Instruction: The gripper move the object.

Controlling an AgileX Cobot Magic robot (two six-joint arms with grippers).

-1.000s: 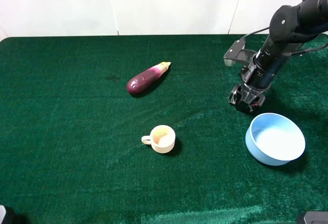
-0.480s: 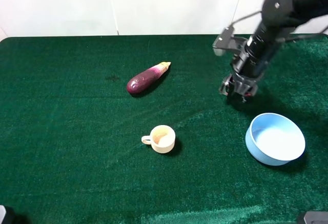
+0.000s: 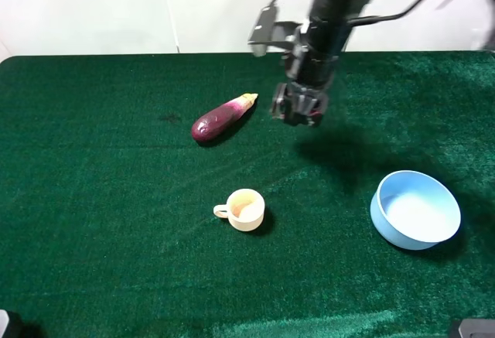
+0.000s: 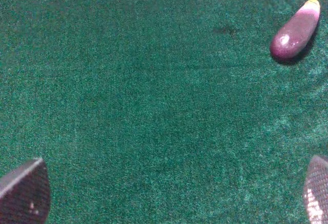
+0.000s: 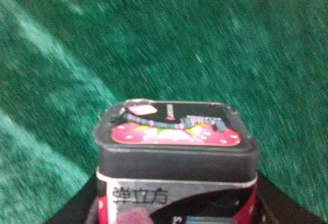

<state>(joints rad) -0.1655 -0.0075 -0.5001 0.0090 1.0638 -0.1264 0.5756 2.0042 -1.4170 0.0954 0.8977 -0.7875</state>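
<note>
Exterior high: right hand (image 3: 299,110) grips black box (image 5: 174,131), held aloft near eggplant (image 3: 223,117).

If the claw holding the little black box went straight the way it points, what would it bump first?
Probably the bare green cloth, with the box touching before the right gripper does. It points down, off to one side of the eggplant; depth is unclear.

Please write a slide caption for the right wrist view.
The claw holds a black box with pink label over green cloth.
</note>
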